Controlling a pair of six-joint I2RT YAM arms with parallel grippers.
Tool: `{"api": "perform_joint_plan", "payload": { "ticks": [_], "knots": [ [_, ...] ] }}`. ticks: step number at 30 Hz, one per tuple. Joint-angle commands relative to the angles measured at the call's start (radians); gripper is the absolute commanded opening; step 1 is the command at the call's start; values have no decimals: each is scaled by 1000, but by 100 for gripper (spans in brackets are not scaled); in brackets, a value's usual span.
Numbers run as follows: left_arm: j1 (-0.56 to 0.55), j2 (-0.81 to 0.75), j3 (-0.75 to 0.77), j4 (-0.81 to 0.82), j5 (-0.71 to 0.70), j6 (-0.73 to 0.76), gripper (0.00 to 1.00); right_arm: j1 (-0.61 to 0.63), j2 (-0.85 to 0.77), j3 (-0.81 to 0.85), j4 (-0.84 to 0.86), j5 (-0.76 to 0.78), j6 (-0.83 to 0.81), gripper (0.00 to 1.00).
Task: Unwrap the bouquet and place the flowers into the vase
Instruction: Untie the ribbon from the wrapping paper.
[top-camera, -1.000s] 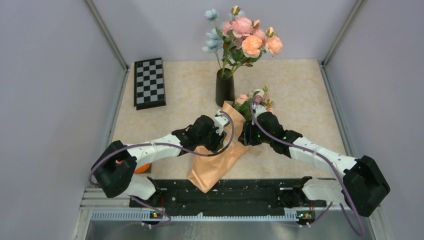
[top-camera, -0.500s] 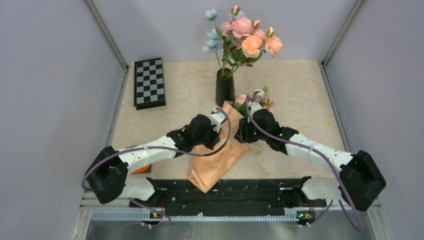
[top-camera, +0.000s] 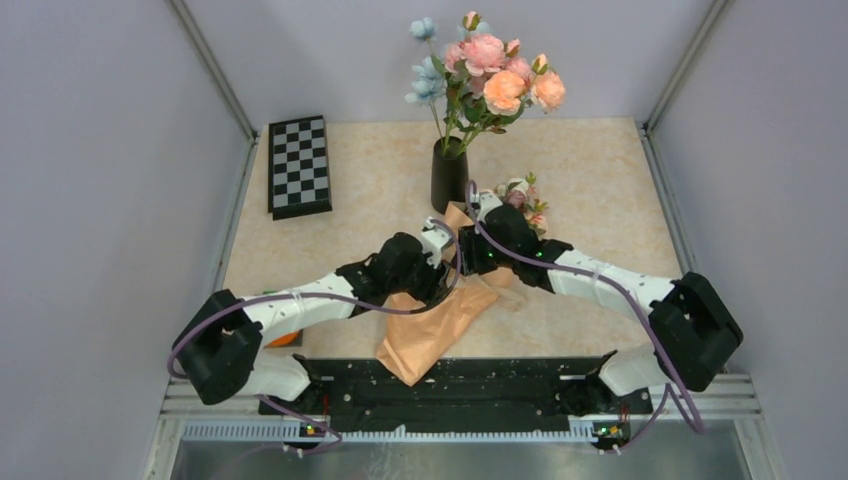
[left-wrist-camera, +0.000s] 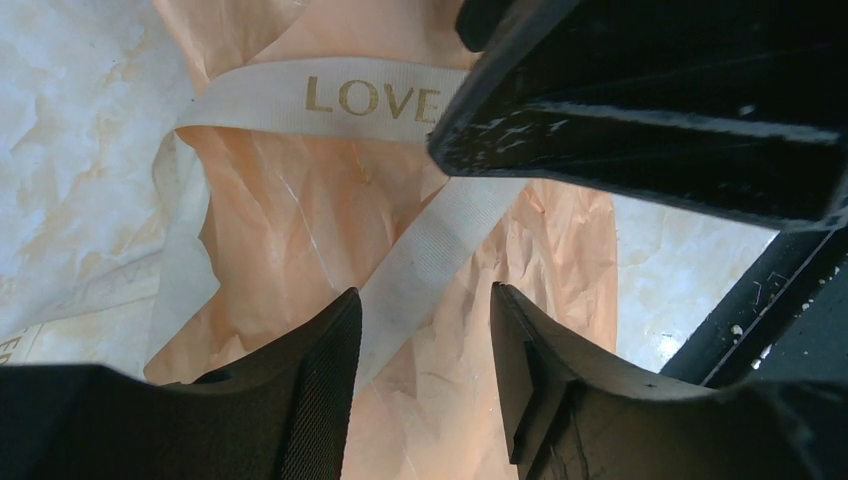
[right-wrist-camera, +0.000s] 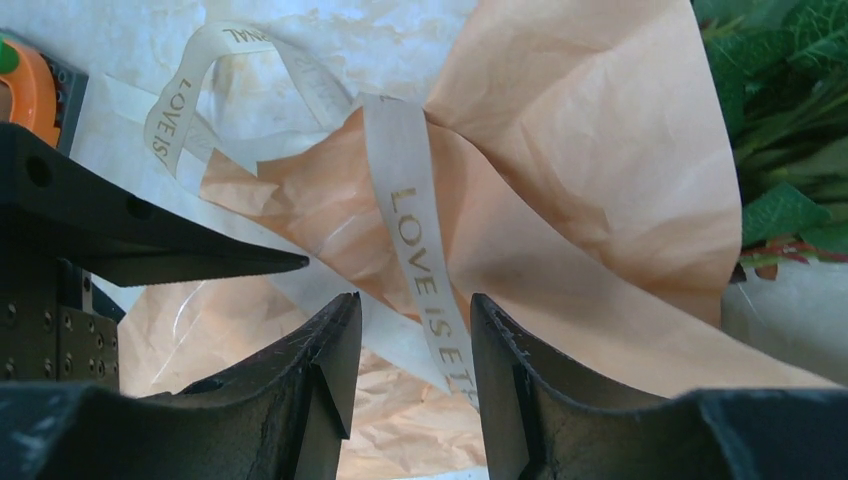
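Jaws of the left gripper (left-wrist-camera: 425, 300) and right gripper (right-wrist-camera: 410, 300) stand partly apart, each straddling the loosened ribbon (right-wrist-camera: 412, 235) without pinching it. Unwrapping is barely begun: paper encloses the bouquet (top-camera: 445, 315), none placed yet. It lies flat and diagonal on the vase's (top-camera: 449, 180) near side, flowers (top-camera: 520, 195) just right of it, tail pointing toward the near table edge.

Peach paper-wrapped bouquet (top-camera: 438, 322) lying on its side, rose heads (top-camera: 518, 194) just beside upright black vase (top-camera: 449, 182)
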Motion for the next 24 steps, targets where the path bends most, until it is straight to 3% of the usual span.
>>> {"api": "perform_joint_plan", "payload": {
  "ticks": [1,7,15,20,24],
  "knots": [
    [-3,15,-5,76,-8,-16,53,15,58,87,54,-6,-38,46],
    [-2,40,-10,87,-10,-20,43,17,128,123,69,12,-58,46],
    [-2,52,-33,114,-32,-41,42,18,182,129,100,16,-62,45],
    [-2,56,-51,138,-42,-58,34,18,194,113,140,6,-41,35],
    [-3,55,-59,151,-49,-66,24,18,194,95,167,-15,-20,21]
  ]
}}
